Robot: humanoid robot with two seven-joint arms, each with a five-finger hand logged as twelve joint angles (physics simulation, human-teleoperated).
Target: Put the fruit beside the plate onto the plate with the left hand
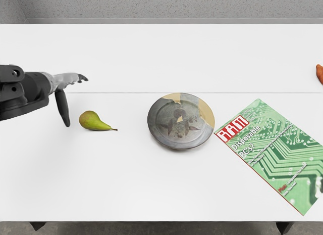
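The left hand (64, 91) reaches in from the left edge above the table (126, 184). It is spread and holds nothing: the fingers stretch out toward the right, and one dark digit hangs down toward the surface with its tip just beside the fat end of the pear (93, 121), though whether it touches the fruit I cannot tell. The pear lies on its side on the table, just right of and below the hand in the head view. Its long axis runs roughly left to right, with the bulb toward the hand and the stem pointing at the plate (180, 121). The plate sits apart from the pear, further right, with bare table between them, so the fruit is not yet on it. This hand is the only one in view and is clearly the nearer. As I judge it, the coming move calls for lowering over the bulb and closing across the pear's short axis. Beyond the plate a green magazine (270, 154) lies at a slant, and an orange object (319, 73) shows at the right edge.
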